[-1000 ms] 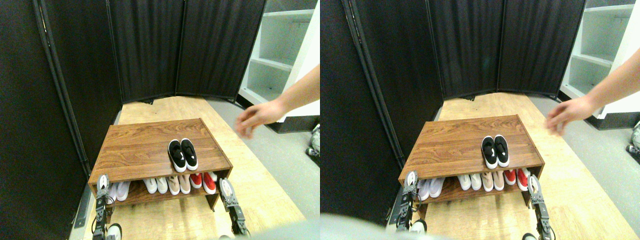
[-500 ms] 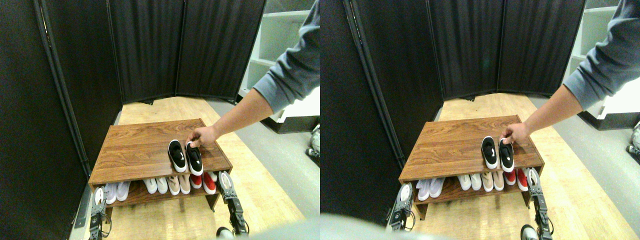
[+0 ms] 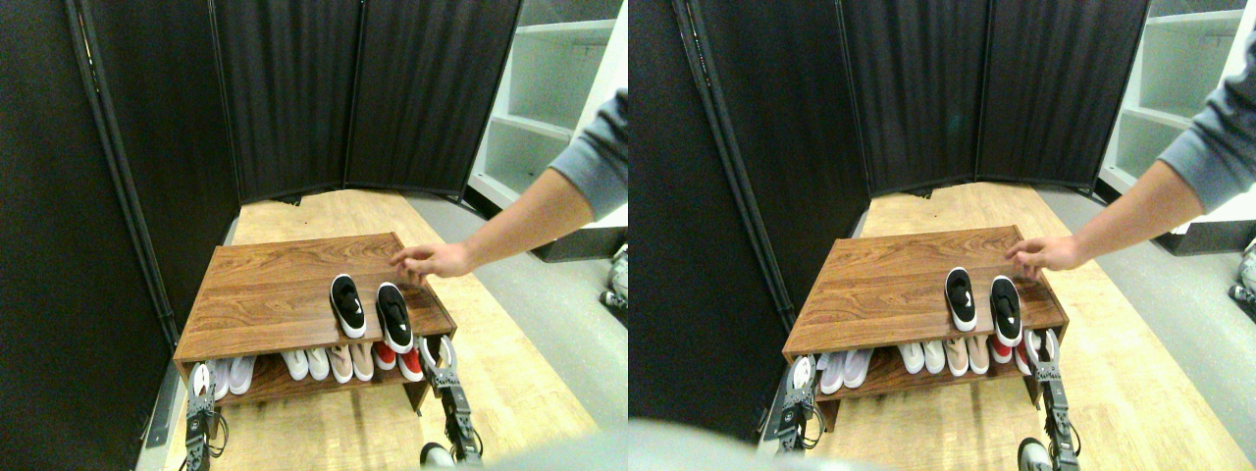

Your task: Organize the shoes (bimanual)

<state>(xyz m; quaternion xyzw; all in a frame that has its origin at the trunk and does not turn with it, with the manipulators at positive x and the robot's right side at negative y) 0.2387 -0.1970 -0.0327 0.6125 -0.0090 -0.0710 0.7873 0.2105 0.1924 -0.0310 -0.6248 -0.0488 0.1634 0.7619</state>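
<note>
Shoes [image 3: 371, 311]: blk slip-ons, white soles, side marks

Brightness: even indoor light, fairly bright on the pale floor [image 3: 510, 373] and the white shelves [image 3: 549, 98].
Dark areas: the black screen [image 3: 294, 98] swallows detail; its folds barely show.
Shadows: soft, under the wooden rack [image 3: 255, 294], dimming its lower shelf.
Glare: mild sheen on the rack's top.
Blur: the person's hand [image 3: 437, 259] is slightly smeared.
Distortion: wide-angle bending of straight lines near the edges.
</note>
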